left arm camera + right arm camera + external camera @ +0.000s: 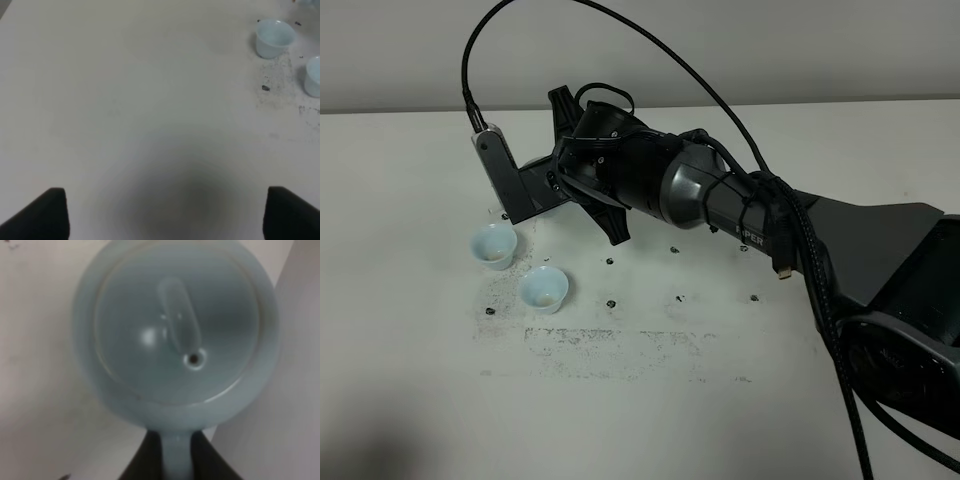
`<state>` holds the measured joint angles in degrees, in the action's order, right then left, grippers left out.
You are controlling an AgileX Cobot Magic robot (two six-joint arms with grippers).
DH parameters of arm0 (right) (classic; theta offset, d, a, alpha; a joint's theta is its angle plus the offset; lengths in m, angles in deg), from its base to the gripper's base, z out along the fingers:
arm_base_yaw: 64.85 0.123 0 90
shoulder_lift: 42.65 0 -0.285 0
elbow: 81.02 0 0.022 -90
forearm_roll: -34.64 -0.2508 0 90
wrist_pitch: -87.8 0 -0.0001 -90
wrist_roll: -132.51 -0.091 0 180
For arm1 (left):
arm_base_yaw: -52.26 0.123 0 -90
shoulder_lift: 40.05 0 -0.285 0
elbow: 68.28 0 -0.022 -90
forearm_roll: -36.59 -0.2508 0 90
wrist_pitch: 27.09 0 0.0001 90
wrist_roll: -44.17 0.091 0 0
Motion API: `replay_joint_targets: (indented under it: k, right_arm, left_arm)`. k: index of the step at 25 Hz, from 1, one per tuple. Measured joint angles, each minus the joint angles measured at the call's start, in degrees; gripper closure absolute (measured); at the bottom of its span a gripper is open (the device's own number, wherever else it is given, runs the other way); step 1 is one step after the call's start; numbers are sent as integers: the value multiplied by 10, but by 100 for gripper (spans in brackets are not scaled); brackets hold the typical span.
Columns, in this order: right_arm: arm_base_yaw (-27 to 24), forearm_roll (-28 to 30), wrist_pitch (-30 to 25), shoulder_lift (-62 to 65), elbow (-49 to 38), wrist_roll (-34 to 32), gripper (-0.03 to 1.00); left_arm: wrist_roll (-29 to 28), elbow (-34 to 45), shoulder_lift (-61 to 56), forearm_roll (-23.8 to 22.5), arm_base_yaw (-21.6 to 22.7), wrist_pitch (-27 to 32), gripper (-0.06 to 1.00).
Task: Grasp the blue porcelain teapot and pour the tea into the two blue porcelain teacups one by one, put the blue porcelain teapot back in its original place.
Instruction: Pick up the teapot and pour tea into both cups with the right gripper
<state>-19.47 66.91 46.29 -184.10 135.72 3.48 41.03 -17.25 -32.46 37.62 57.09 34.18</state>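
**White counter: one teapot gripped, two teacups standing free**

Pale and glossy, the counter (650, 400) runs back to a grey wall (720, 50) and carries scattered dark specks (610, 300) and a scuffed patch. Only one arm shows in the high view. This right arm (720, 200) reaches across the middle toward the left side, with a black cable (466, 70) looping above it.

There are two cups. The far teacup (493, 246) stands upright just in front of the wrist. The near teacup (544, 289) stands upright beside it, close but not touching.

There is one blue porcelain teapot (175, 335). The high view hides it under the wrist. The right wrist camera looks straight down on it, with its single lid (130, 315) seated, one oblong knob (177, 315) and a small vent hole (194, 360). Whether it rests on the counter or hangs above it cannot be told.

The right end effector (175, 462) is closed on the teapot's handle (176, 455), with a dark finger (140, 467) pressed to each side of it.

The left end effector (165, 212) is spread wide, with two dark fingertips (47, 215) far apart and nothing between them. Both cups sit well away from it.
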Motion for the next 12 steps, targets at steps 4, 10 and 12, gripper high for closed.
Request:
replay_joint_targets:
  k: [4, 10, 12]
  right_arm:
    - [11, 18, 0, 0, 0, -16, 93]
    - [16, 45, -7, 0, 0, -39, 93]
    - [17, 52, -8, 0, 0, -46, 93]
  left_arm:
    - [0, 0, 0, 0, 0, 0, 19]
    - [0, 0, 0, 0, 0, 0, 19]
    - [0, 0, 0, 0, 0, 0, 19]
